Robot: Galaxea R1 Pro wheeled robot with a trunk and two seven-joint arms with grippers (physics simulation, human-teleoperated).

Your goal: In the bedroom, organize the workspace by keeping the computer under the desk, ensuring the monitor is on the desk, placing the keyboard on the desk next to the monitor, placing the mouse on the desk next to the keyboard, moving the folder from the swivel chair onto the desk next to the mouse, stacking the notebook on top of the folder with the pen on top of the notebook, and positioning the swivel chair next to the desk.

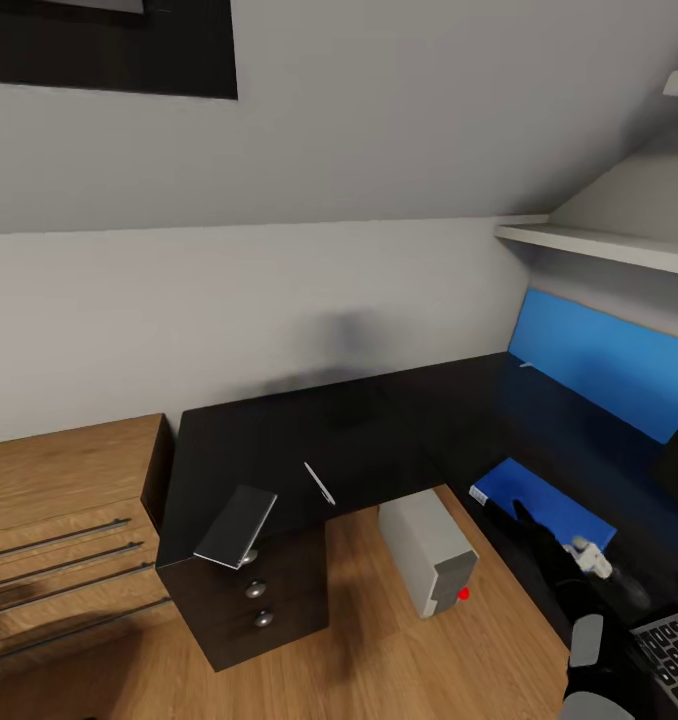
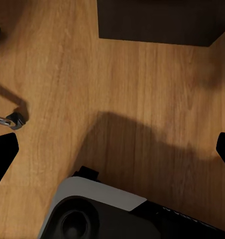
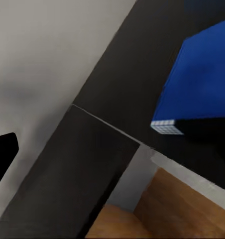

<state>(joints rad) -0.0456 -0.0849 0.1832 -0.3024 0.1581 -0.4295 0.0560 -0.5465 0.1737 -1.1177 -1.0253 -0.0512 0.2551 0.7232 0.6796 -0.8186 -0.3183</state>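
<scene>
The blue folder [image 1: 549, 505] lies flat on the right wing of the black desk [image 1: 379, 430]; the right wrist view shows the folder [image 3: 202, 79] with its white spine end. My right gripper [image 1: 524, 518] hovers open just over the folder's near edge, one black finger [image 3: 2, 154] at the frame's side. A grey notebook [image 1: 237, 525] overhangs the desk's left front corner, a pen [image 1: 319, 483] beside it. The grey computer [image 1: 434, 548] lies on the floor by the desk. The keyboard [image 1: 676, 650] sits near my right arm. My left gripper [image 2: 115, 149] hangs open over the wood floor.
A low oak chest [image 1: 59, 530] with bar handles adjoins the desk's drawer unit [image 1: 264, 600]. A blue panel [image 1: 599, 365] leans on the wall under a white shelf [image 1: 599, 245]. A chrome leg with a black castor [image 2: 13, 119] stands on the floor near my base [image 2: 102, 214].
</scene>
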